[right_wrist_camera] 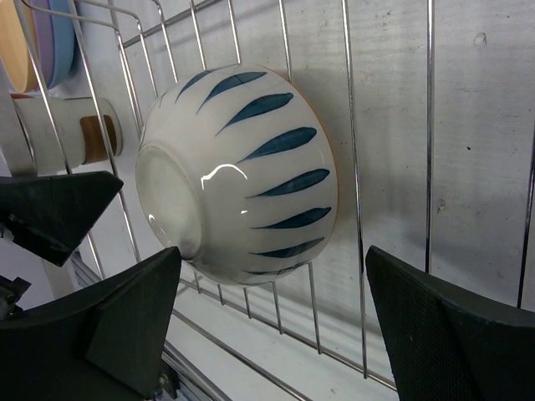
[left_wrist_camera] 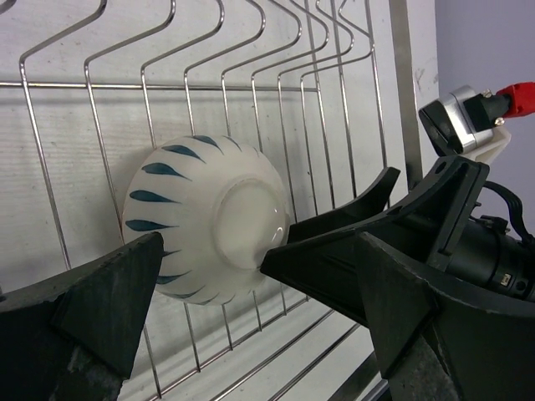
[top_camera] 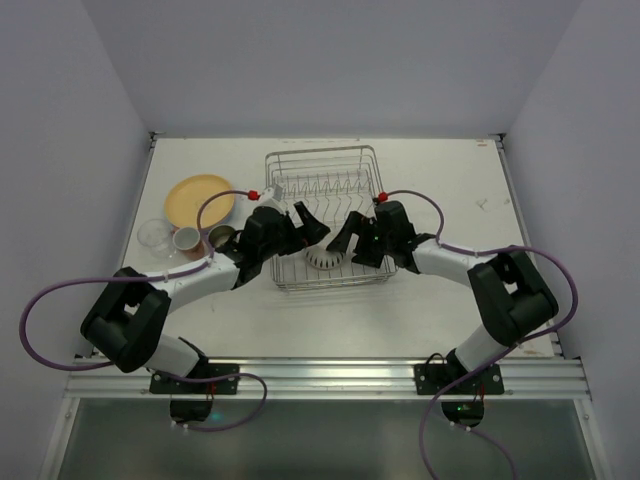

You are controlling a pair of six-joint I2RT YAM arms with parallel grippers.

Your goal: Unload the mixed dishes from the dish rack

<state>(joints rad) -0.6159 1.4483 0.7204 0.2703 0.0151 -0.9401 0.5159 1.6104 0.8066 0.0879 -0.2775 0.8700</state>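
Nearly done. Already out, on table left of rack (top_camera: 320, 151): plates (top_camera: 198, 200), glass (top_camera: 155, 235), mug (top_camera: 186, 239), cup (top_camera: 221, 236). Left to lift: only bowl (top_camera: 322, 257), base up at rack's near end, flanked by left gripper (top_camera: 305, 228) and right gripper (top_camera: 345, 238), fingers of both spread wide, pinching nothing.

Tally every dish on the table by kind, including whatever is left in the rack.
Plates: 3, stacked
Cups: 2
Glass: 1
Bowl: 1
Total: 7
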